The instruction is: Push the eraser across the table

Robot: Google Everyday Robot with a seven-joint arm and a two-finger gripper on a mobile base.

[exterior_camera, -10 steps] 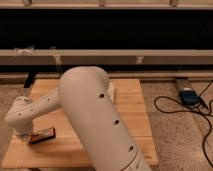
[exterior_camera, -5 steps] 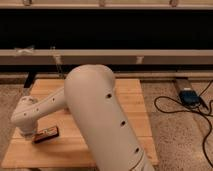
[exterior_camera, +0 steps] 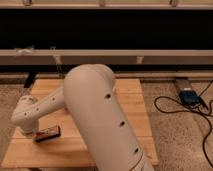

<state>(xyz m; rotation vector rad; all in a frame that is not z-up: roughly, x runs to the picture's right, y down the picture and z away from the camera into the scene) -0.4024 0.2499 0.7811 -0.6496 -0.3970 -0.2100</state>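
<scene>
Speckled floor, dark wall with pale rails behind. Table (exterior_camera: 135, 100): light planks, my arm (exterior_camera: 95, 115) across its middle. Eraser (exterior_camera: 48, 133): flat on the front-left part. My gripper (exterior_camera: 31, 132): low over the table, just left of the eraser; whether wide or narrow, I cannot tell. Blue box (exterior_camera: 189, 96): on the floor, right.

Bulky cream-white arm (exterior_camera: 100, 115), rounded joints, small dark holes, end effector (exterior_camera: 31, 132) low at left.

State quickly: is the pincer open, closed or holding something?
Pincer: cannot be told; it is low over the table, right beside the eraser.
</scene>
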